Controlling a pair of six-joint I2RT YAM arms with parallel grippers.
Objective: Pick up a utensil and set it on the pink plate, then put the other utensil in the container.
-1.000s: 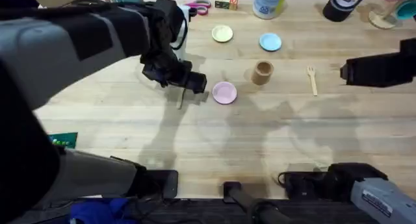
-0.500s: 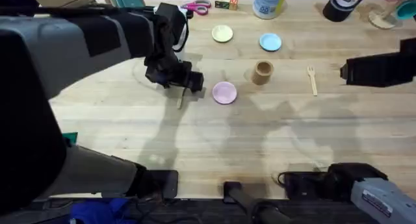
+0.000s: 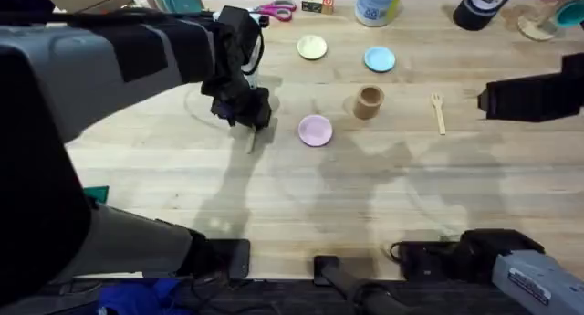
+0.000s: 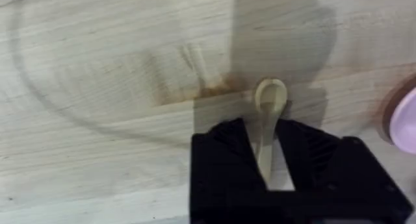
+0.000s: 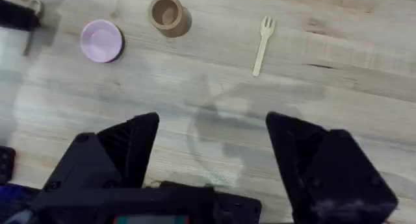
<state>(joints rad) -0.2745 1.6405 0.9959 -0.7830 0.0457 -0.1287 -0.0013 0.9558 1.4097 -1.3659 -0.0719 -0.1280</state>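
Spoon [image 4: 269, 113] was pinched in left tool [image 4: 268, 160] above worktop [image 3: 274, 187], near pink plate [image 3: 315, 130]; right tool [image 5: 211, 152] spread wide; fork [image 5: 262, 45] beside cup [image 5: 168, 14].

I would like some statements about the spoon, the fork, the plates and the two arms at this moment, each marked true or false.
1. The left gripper has its jaws closed on the spoon. True.
2. The fork lies inside the container. False: it lies on the table, apart from the container.
3. The pink plate has nothing on it. True.
4. The right gripper holds the fork. False: its jaws are open and hold nothing.
5. The container stands between the pink plate and the fork. True.
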